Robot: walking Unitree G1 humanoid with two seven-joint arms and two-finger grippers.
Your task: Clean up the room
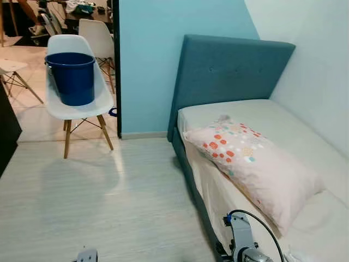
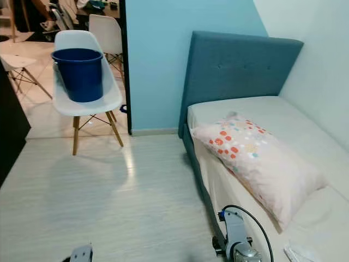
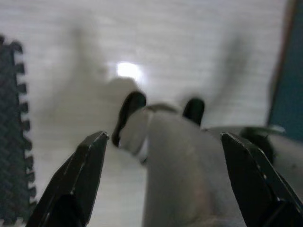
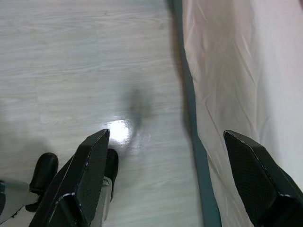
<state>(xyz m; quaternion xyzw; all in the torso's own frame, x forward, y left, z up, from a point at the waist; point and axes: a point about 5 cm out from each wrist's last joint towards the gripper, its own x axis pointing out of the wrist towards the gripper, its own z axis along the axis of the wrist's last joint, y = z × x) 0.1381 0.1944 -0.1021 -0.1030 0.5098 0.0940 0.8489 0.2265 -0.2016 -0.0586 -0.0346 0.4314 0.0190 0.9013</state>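
A pink pillow (image 1: 256, 164) with coloured dots lies askew on the bed (image 1: 305, 136), overhanging its near edge. A blue bucket (image 1: 73, 76) stands on the seat of a white chair (image 1: 82, 109) by the doorway. My right arm (image 1: 242, 240) hangs low beside the bed's edge. In the right wrist view my right gripper (image 4: 165, 135) is open over the pale wood floor next to the bed sheet, holding nothing. My left gripper (image 3: 162, 137) is open too, hanging over the floor above my own grey leg and black feet.
A teal headboard (image 1: 234, 65) stands against the light blue wall (image 1: 147, 65). More white chairs (image 1: 98, 33) sit beyond the doorway. Dark furniture (image 1: 6, 131) lines the left edge. A dark foam mat (image 3: 12, 132) lies on the floor. Open floor (image 1: 109, 196) stretches between chair and bed.
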